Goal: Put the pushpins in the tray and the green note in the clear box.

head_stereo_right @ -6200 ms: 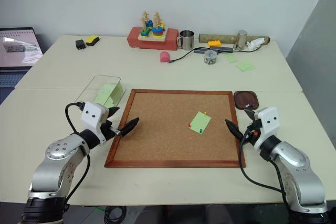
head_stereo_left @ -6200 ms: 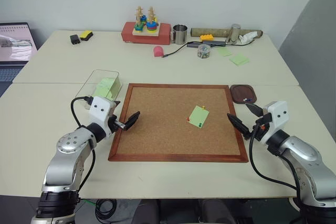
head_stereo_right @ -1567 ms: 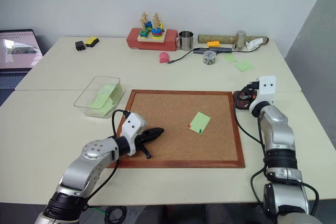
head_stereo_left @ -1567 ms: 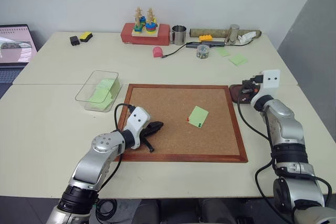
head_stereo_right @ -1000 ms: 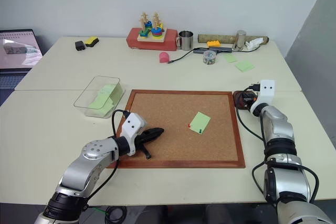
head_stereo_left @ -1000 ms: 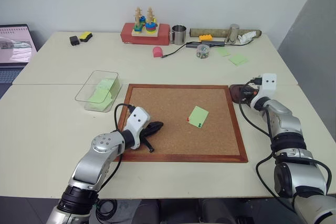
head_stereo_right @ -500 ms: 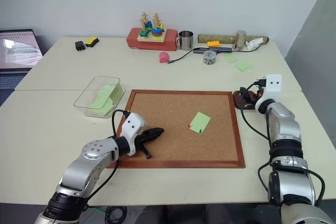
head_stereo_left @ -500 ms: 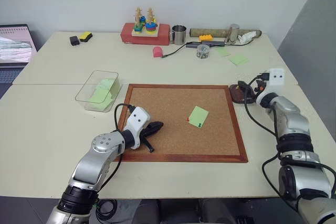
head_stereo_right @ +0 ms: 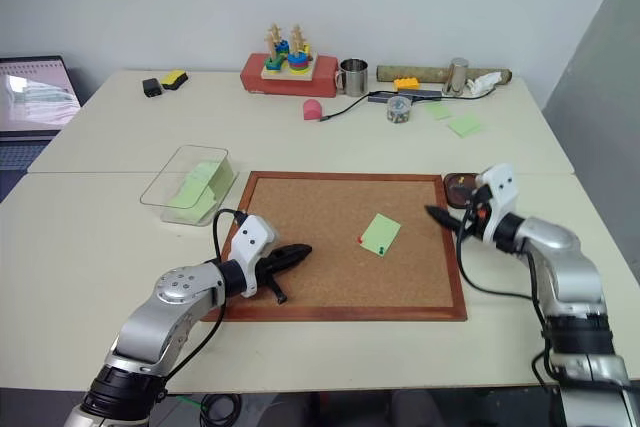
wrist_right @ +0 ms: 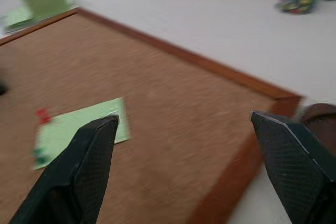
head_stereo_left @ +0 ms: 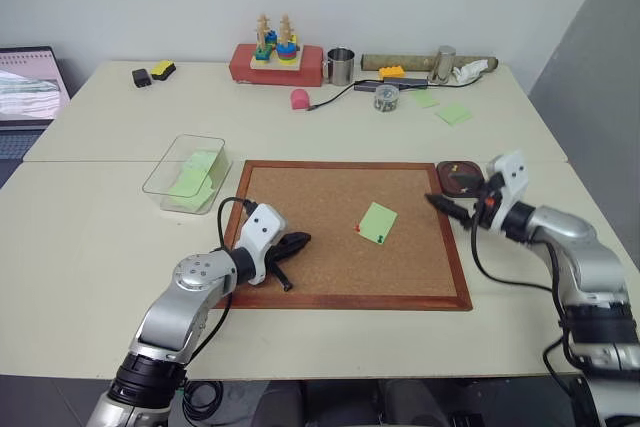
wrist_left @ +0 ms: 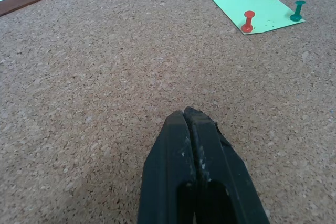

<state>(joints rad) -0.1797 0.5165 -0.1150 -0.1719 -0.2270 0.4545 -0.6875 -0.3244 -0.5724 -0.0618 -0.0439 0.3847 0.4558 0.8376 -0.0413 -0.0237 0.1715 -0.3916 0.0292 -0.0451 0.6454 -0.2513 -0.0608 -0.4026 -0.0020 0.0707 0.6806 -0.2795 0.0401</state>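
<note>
The green note [head_stereo_left: 379, 222] lies flat on the cork board [head_stereo_left: 330, 272], right of centre. A red pushpin [wrist_left: 248, 20] and a dark green pin [wrist_left: 298, 10] stand in one edge of the note. My right gripper [head_stereo_left: 455, 201] hovers open over the board's right edge, between the note and the dark brown tray [head_stereo_left: 466, 183], with nothing in it. A tiny yellow speck shows in the tray. Low over the board's left part is my left gripper [head_stereo_left: 299, 240], shut and holding nothing. The clear box [head_stereo_left: 197, 137], left of the board, holds green notes.
Along the back of the table stand a red block with a stacking toy [head_stereo_left: 278, 59], a metal cup [head_stereo_left: 342, 65], a pink object [head_stereo_left: 300, 98], a small jar [head_stereo_left: 387, 97] and loose green notes [head_stereo_left: 455, 113]. A laptop [head_stereo_left: 28, 82] sits at far left.
My right gripper has opened at the tray and pulled back toward me and left, to the board's right edge. The yellow pin seen earlier on the note is gone. The left arm has moved lower and further over the board, and its gripper has shut.
</note>
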